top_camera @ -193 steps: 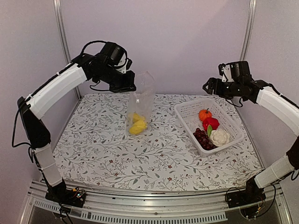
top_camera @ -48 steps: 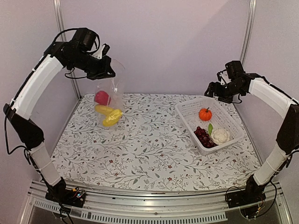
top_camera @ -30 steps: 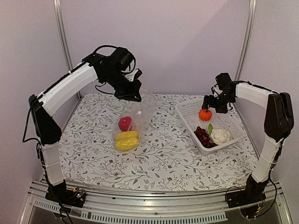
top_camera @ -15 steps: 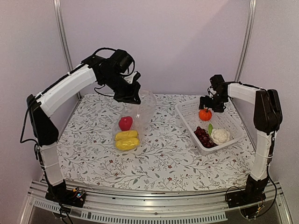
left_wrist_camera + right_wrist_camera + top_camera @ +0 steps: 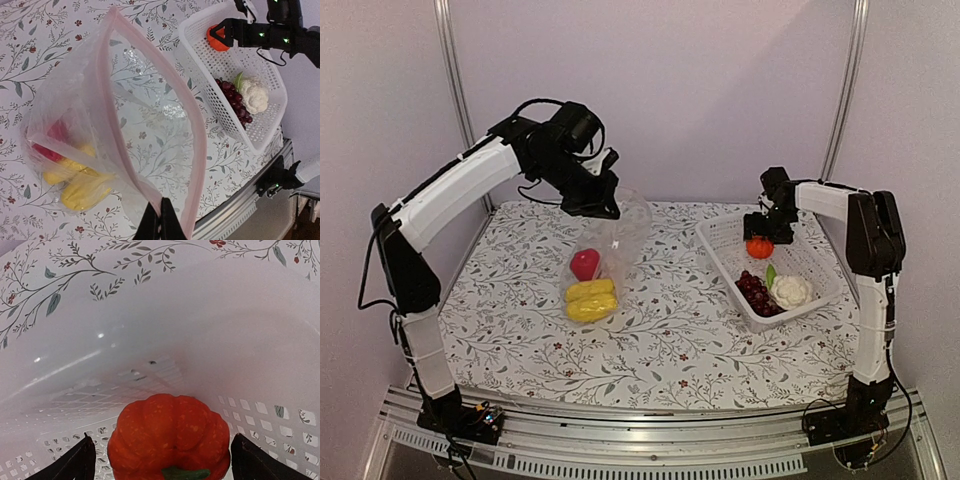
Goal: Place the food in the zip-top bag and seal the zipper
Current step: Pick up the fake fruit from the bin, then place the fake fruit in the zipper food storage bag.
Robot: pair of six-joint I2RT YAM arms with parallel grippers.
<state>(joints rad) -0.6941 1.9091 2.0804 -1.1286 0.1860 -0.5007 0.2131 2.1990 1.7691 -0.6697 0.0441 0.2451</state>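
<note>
Pumpkin (image 5: pixel 169 437), orange and ribbed, sits at the far end of the white perforated basket (image 5: pixel 820 275), close to its back wall. The right gripper (image 5: pixel 165 460) hangs directly over it with its fingers spread wide, one on each side. The wrist view shows no contact yet.

The fingers should probably sink until they straddle the widest part of the pumpkin, below its crown. They can then squeeze across the ribs so the round toy does not squirt out. The far wall is near, so a straight vertical descent and lift looks safest, to keep a finger from snagging in the perforations.

Nearer in the same basket lie the grape bunch (image 5: pixel 753 294) and the cauliflower (image 5: pixel 792 291), touching each other and apart from the pumpkin.

Across the floral table (image 5: pixel 670 350), the left gripper (image 5: pixel 160 222) is clamped on the zip-top bag (image 5: pixel 150 125) at its pink zipper (image 5: pixel 195 135). It holds the bag raised with the mouth gaping towards the basket. A red pepper (image 5: pixel 585 264) and yellow pieces (image 5: pixel 592 300) already rest in the bottom of the bag. A wide-open mouth will make the drop easier.
</note>
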